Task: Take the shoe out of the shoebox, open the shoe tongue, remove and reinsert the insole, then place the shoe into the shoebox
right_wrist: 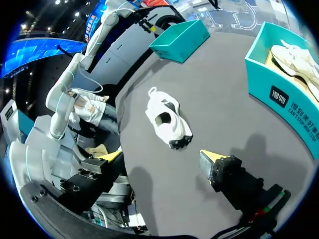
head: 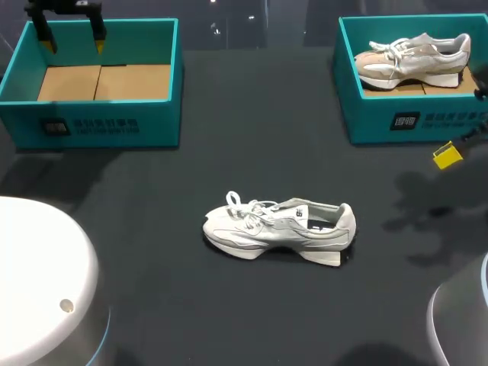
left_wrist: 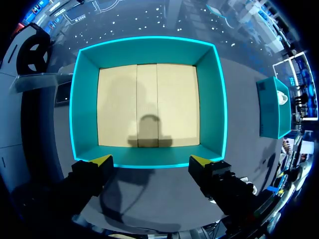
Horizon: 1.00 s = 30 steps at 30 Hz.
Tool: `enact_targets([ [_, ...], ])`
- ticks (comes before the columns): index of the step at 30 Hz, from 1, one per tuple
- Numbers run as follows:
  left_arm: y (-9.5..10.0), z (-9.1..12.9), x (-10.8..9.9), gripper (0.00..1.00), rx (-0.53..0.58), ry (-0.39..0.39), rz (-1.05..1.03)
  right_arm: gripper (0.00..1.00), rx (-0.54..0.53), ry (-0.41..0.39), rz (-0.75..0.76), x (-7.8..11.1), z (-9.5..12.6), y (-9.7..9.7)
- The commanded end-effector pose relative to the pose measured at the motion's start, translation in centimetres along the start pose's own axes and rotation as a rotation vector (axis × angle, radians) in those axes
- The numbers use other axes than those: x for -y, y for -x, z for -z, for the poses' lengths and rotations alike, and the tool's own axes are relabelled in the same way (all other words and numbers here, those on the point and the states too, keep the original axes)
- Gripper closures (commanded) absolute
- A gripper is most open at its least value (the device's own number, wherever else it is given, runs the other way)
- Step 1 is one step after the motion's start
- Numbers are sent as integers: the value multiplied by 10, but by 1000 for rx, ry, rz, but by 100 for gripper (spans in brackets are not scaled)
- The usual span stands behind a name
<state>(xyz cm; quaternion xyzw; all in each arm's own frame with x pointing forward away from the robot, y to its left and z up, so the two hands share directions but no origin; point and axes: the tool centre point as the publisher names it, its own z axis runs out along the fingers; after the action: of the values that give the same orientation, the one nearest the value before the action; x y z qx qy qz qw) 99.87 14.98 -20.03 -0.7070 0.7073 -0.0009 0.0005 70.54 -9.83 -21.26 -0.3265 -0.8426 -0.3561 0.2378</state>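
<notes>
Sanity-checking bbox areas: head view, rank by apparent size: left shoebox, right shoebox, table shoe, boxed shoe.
1. left shoebox; right shoebox looks alike but is cut by the frame edge, so unranked.
2. table shoe.
3. boxed shoe, possibly only farther away.

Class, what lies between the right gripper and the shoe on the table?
Nothing: the right wrist view shows only bare table between the right gripper and the shoe.

1. Looking straight down into an open teal shoebox (left_wrist: pixel 149 50) with a tan cardboard floor (left_wrist: pixel 119 104).
2. Left gripper (left_wrist: pixel 150 160) spread wide, yellow tips level with the box's near wall.
3. Dark shadow (left_wrist: pixel 148 130) on the floor by that wall.
4. Off to one side on the dark table (left_wrist: pixel 239 99), a second teal box (left_wrist: pixel 271 112) holding a white thing (left_wrist: pixel 282 98), possibly a shoe.
</notes>
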Motion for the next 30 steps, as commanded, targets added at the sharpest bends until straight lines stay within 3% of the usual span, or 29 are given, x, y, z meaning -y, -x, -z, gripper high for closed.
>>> enact_targets([
  [1,0,0,0,0,0,1,0,0,71,141,36,9,-6,-3],
  [5,0,0,0,0,0,1,0,0,156,194,157,20,-10,3],
  [8,0,0,0,0,0,1,0,0,201,164,191,30,-16,10],
  [20,0,0,0,0,0,1,0,0,201,164,191,30,-16,10],
  [22,0,0,0,0,0,1,0,0,179,185,286,34,-27,8],
  [24,0,0,0,0,0,1,0,0,262,173,303,38,-35,14],
  [30,0,0,0,0,0,1,0,0,259,219,354,46,-49,36],
])
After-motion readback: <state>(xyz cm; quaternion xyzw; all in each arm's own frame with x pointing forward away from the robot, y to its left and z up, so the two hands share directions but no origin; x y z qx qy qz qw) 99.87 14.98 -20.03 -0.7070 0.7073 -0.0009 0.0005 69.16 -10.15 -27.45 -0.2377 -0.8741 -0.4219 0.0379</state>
